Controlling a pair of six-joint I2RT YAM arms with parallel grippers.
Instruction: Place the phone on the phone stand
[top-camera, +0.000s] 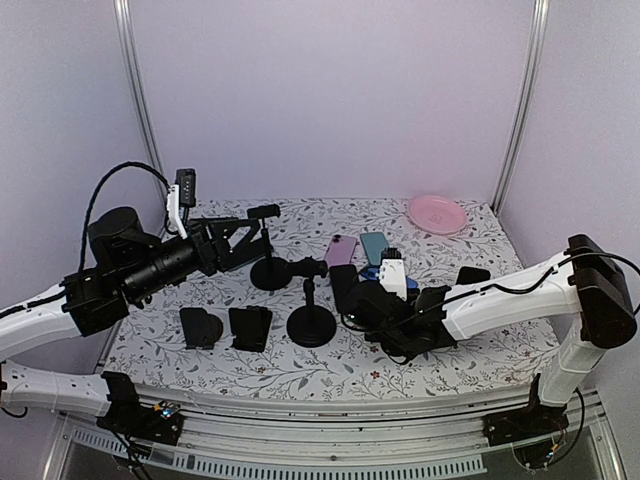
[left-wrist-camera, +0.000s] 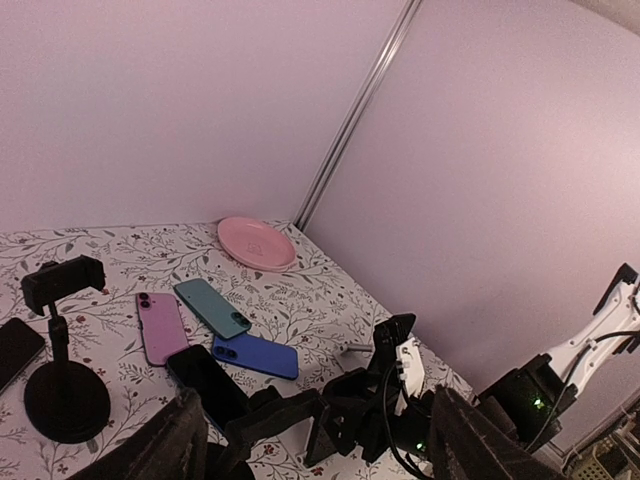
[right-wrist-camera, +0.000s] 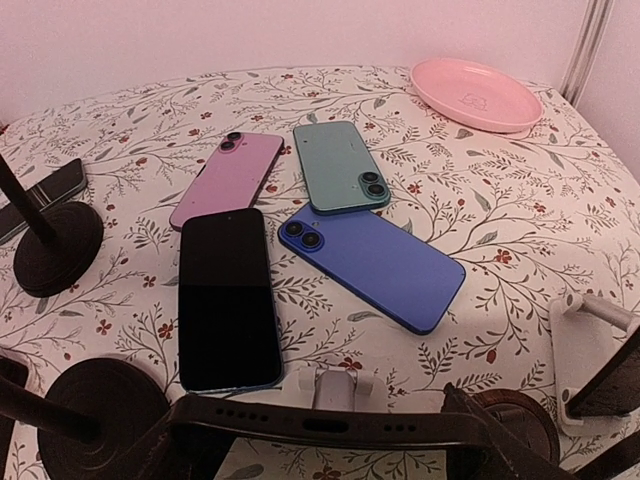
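Note:
My right gripper (right-wrist-camera: 330, 445) is shut on a black phone (right-wrist-camera: 330, 425), gripping its two long sides; the phone's port edge faces the camera. It hangs low over a small white folding stand (right-wrist-camera: 335, 382). In the top view this gripper (top-camera: 368, 303) is at the table's middle, right of a black round-based phone stand (top-camera: 311, 322) with a clamp head. A second black clamp stand (top-camera: 270, 268) stands behind it. My left gripper (top-camera: 243, 240) is open and empty, raised beside that stand's clamp; in its wrist view the fingers (left-wrist-camera: 165, 445) are spread wide.
A pink phone (right-wrist-camera: 228, 178), a teal phone (right-wrist-camera: 340, 167), a blue phone (right-wrist-camera: 372, 255) and a black phone (right-wrist-camera: 225, 300) lie flat ahead. A pink plate (top-camera: 437, 212) sits back right. Two small black folding stands (top-camera: 225, 328) stand front left.

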